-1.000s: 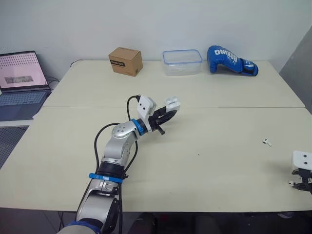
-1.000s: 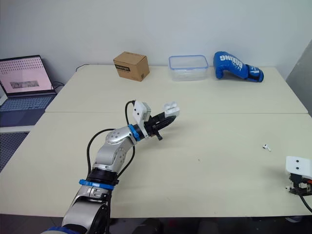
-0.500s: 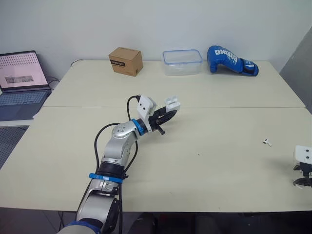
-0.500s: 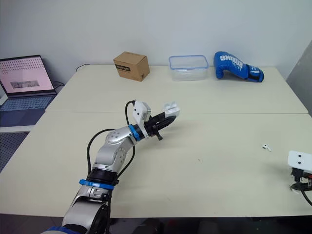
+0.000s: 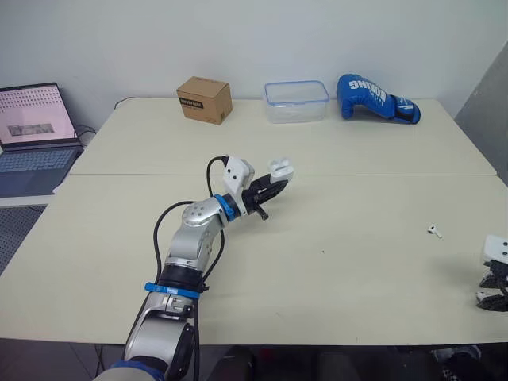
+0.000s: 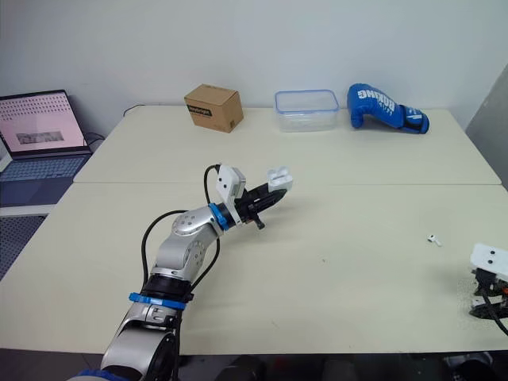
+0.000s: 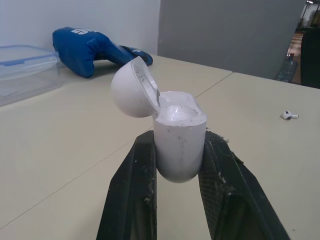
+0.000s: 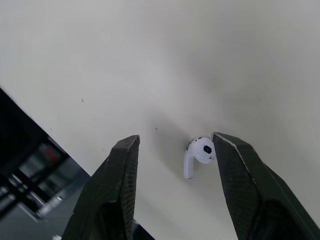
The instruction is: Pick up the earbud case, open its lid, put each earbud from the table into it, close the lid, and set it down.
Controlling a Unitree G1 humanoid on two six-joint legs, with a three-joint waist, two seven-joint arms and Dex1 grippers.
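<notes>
Pickup of the earbud (image 8: 199,153) is in hand: your right gripper (image 8: 176,138) hangs spread over it near the table's (image 5: 357,274) right edge. Your left gripper (image 5: 268,189) clamps the earbud case (image 7: 179,145), lid (image 7: 129,92) flipped open, above mid-table. Next you need a centred pinch, then a carry to the case.

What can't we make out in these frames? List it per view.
Earbud case sockets, left wrist view: its own rim hides them, so whether a bud sits inside is unclear.
Earbud inside the open right pincer, right wrist view: touching one finger or just beside it, cannot tell.
Other earbud, eye views: too small to tell its orientation.
Laptop, eye views: cut off by the left edge.
</notes>
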